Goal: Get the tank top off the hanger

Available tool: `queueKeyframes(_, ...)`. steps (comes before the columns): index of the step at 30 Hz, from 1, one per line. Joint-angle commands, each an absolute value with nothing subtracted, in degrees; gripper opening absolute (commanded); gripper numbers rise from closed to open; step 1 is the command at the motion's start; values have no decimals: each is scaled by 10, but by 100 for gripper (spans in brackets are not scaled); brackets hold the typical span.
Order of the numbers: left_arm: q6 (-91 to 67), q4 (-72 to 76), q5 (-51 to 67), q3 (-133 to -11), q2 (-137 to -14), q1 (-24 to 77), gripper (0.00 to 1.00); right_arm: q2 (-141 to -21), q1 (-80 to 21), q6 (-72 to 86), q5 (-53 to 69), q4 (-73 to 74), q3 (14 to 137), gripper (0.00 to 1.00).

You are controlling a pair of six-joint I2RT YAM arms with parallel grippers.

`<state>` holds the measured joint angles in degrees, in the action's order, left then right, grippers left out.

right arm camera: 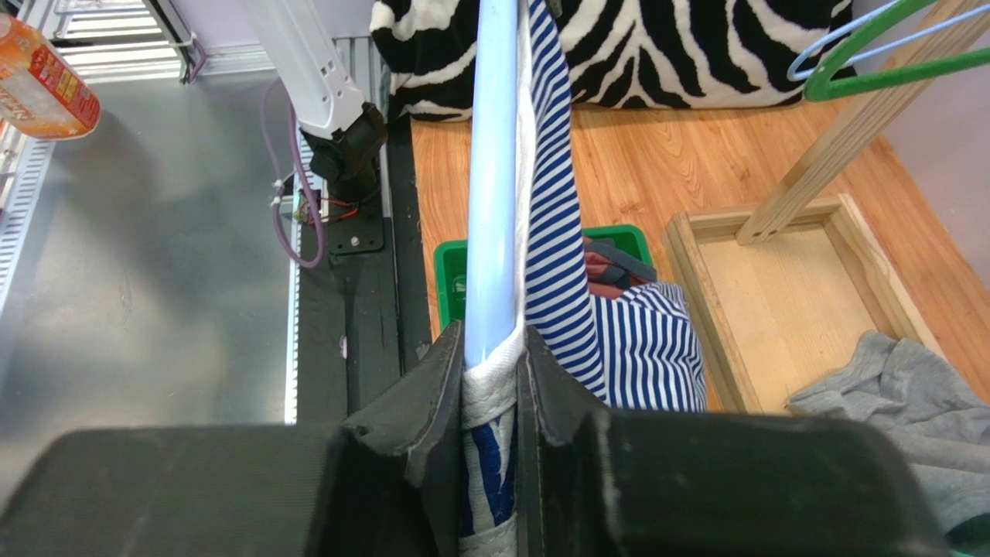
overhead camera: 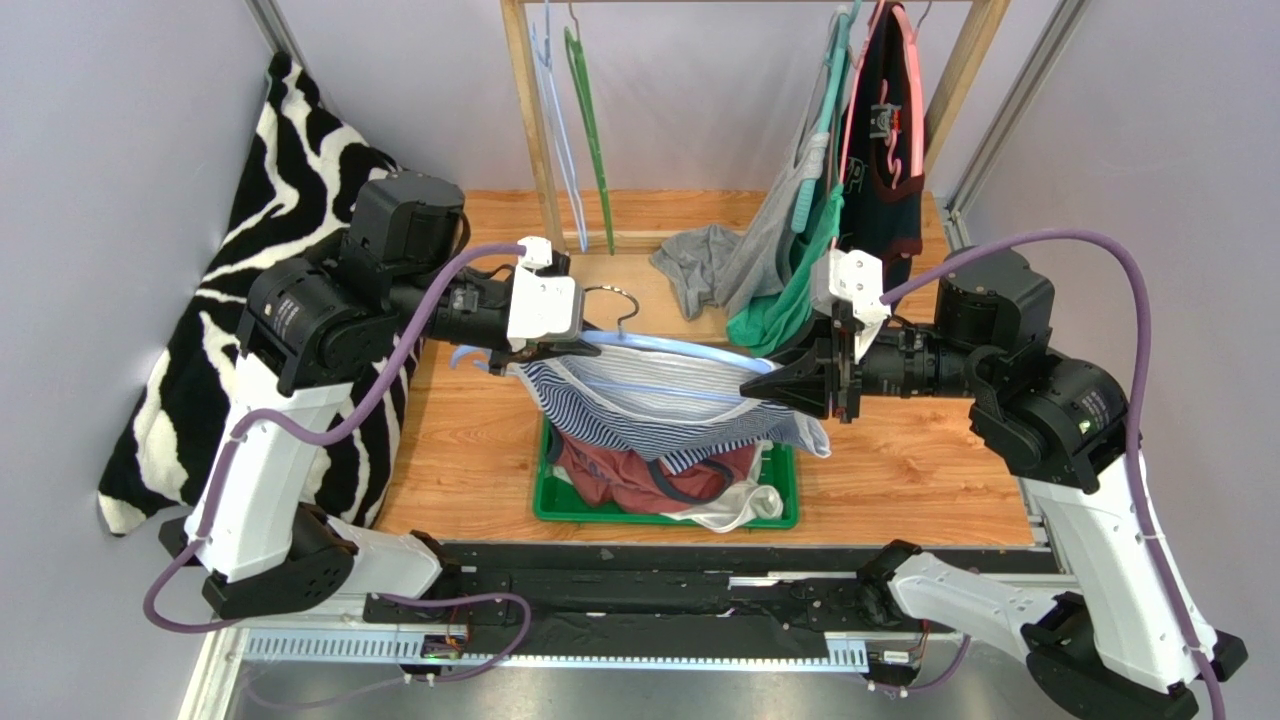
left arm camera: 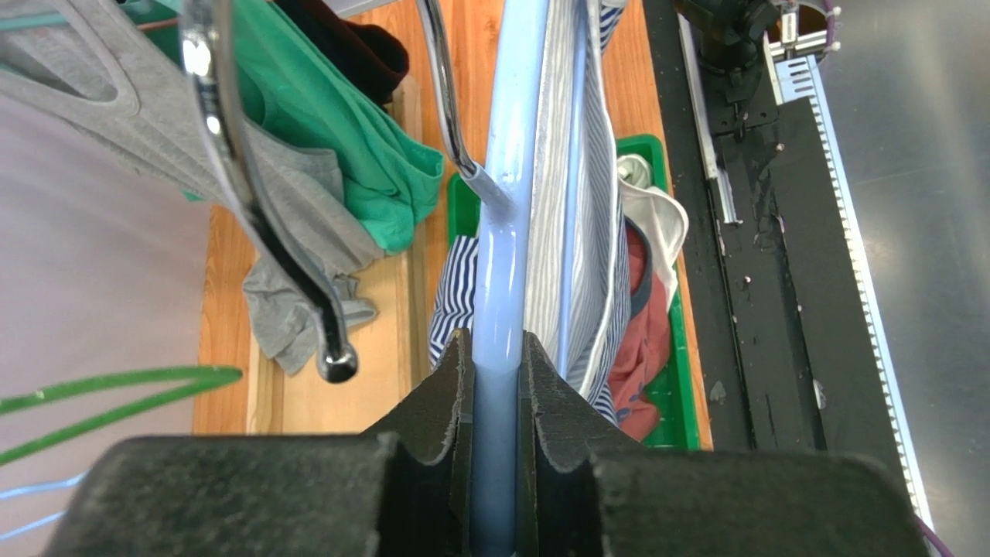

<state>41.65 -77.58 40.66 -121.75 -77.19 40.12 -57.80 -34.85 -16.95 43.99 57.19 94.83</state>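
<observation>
A blue-and-white striped tank top [overhead camera: 661, 413] hangs on a light blue hanger [overhead camera: 676, 348] held level above the green bin. My left gripper [overhead camera: 529, 348] is shut on the hanger's left arm; in the left wrist view the blue bar [left arm camera: 502, 290] runs between my pads [left arm camera: 451, 395]. My right gripper [overhead camera: 769, 384] is shut on the tank top's white-edged strap at the hanger's right end; in the right wrist view the strap [right arm camera: 494, 395] is pinched against the bar [right arm camera: 494, 186]. The striped cloth [right arm camera: 633, 342] drapes to the right of it.
A green bin [overhead camera: 564, 503] under the hanger holds red and white clothes. A wooden rack [overhead camera: 529, 105] at the back carries green and blue hangers and hanging garments [overhead camera: 842, 165]. A grey garment [overhead camera: 699, 270] hangs from the rack. A zebra-print cloth [overhead camera: 286, 195] is at the left.
</observation>
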Motion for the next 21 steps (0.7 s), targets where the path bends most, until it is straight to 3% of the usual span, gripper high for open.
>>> queueKeyframes(1,377,-858,392,-1203,-722,403,0,-560,-350,-163,397,490,935,3)
queueKeyframes(6,307,-792,326,-1202,-704,403,0,-546,-351,-120,292,412,900,40)
queueKeyframes(7,293,-767,308,-1199,-702,403,0,-544,-351,-114,271,402,897,62)
queueKeyframes(8,284,-760,293,-1199,-703,403,0,-542,-351,-109,252,386,896,75)
queueKeyframes(9,274,-754,267,-1194,-703,403,0,-541,-351,-104,214,381,895,86)
queueKeyframes(11,262,-732,241,-1183,-701,403,0,-532,-351,-95,181,372,896,99)
queueKeyframes(18,249,-716,201,-1158,-702,403,0,-465,-350,-57,113,352,847,100)
queueKeyframes(21,252,-715,194,-1158,-704,403,0,-435,-351,-20,141,344,801,94)
